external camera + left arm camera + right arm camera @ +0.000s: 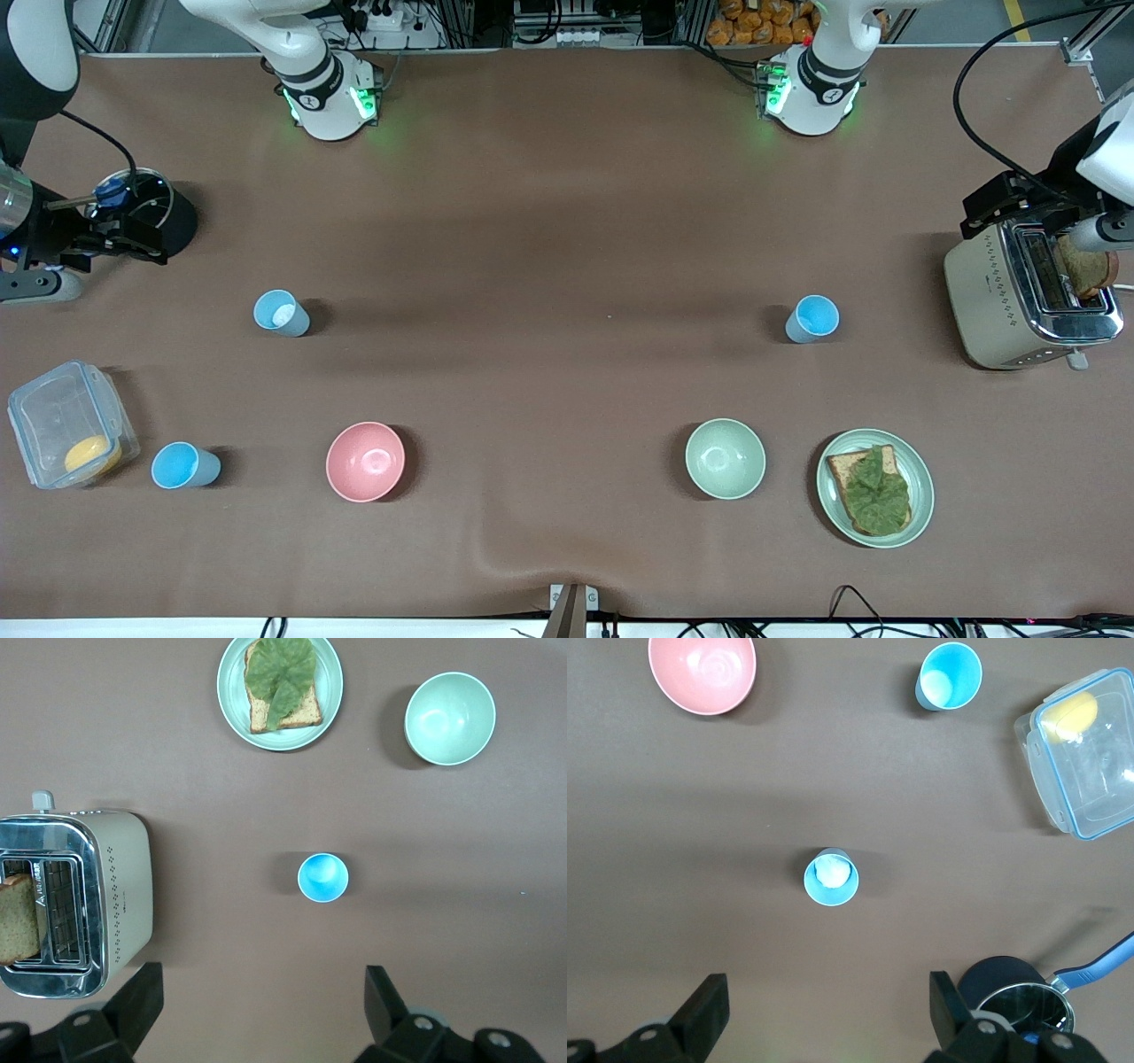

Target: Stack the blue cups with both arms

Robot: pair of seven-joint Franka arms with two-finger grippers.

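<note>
Three blue cups stand upright on the brown table. A paler one with a whitish inside bottom (282, 313) is toward the right arm's end and shows in the right wrist view (831, 878). A brighter one (812, 319) is toward the left arm's end and shows in the left wrist view (322, 877). A third (184, 466) stands nearer the front camera, beside a plastic box, and shows in the right wrist view (949, 675). My left gripper (261, 1005) is open and empty, high over the table beside the brighter cup. My right gripper (828, 1010) is open and empty, high beside the paler cup.
A pink bowl (365, 461) and a pale green bowl (725, 458) stand nearer the front camera. A plate with toast and lettuce (874, 487) and a toaster (1028, 292) are at the left arm's end. A clear plastic box (71, 425) and a black pot (146, 213) are at the right arm's end.
</note>
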